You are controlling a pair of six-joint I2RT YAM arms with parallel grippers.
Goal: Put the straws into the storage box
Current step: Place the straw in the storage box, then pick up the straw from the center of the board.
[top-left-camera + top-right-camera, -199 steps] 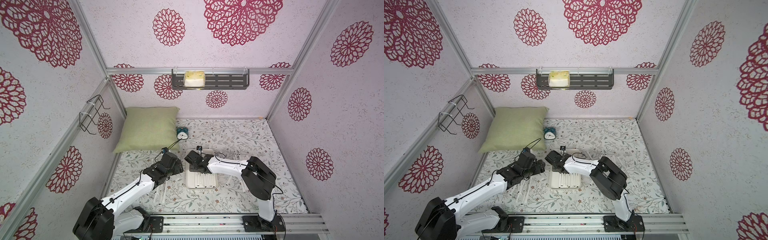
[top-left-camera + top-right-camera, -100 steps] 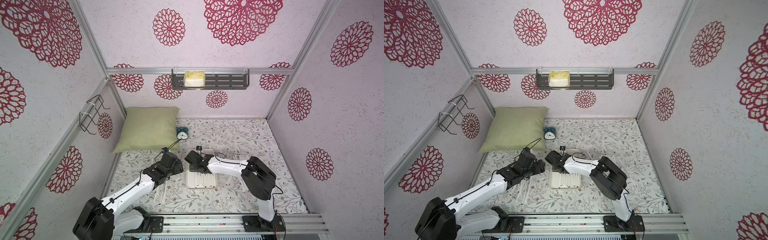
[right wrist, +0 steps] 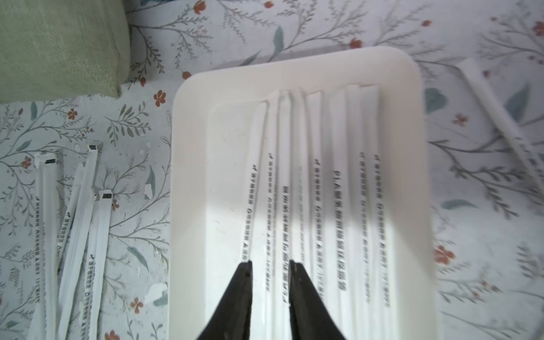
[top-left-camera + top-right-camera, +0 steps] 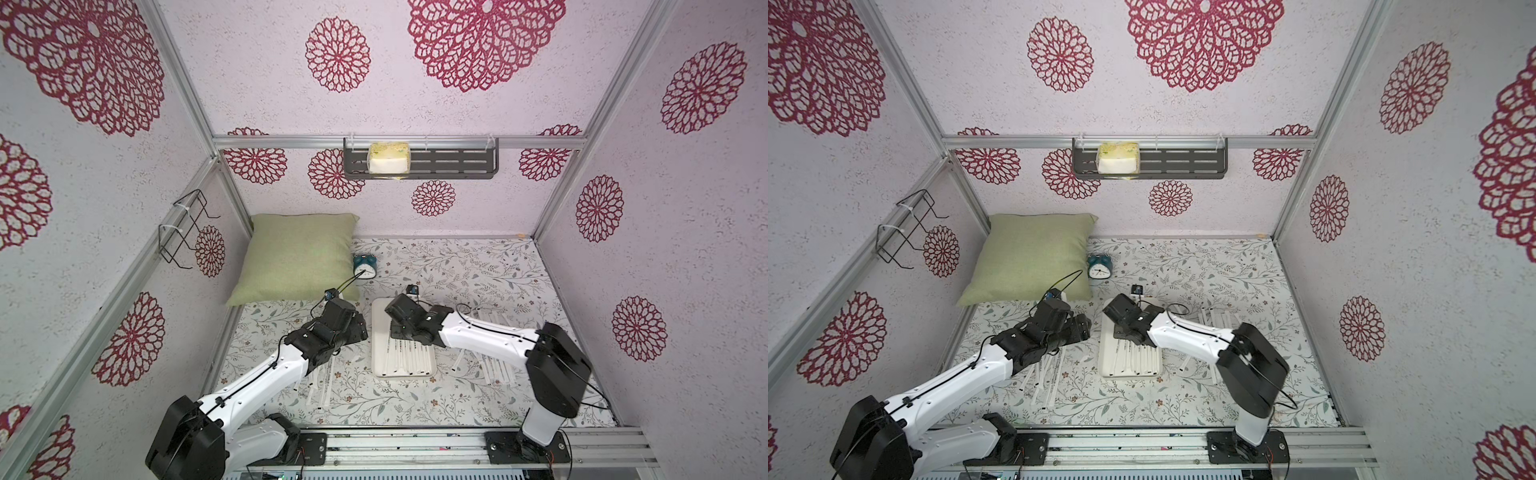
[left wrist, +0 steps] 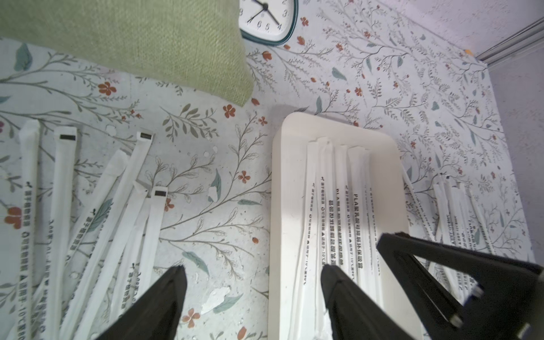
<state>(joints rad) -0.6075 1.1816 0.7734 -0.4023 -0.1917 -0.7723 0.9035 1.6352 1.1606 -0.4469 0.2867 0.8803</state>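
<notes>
straws (image 5: pixel 63 191) loose on worktop (image 5: pixel 206 164) either side of storage box (image 3: pixel 294 61) | left claw (image 5: pixel 251 268) wide apart, empty, above worktop just left of box | right claw (image 3: pixel 270 262) slightly parted above straws lying in box | teal clock (image 5: pixel 266 17) beyond box

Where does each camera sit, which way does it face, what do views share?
Top views: high in front, looking down over the scene; left arm and right arm reach toward the box.
Left wrist: on the left arm, facing down at loose straws and box; open left gripper shows.
Right wrist: above the box, facing down onto straws inside; right gripper slightly open.
Shared: both wrist views show box, pillow, straws.
</notes>
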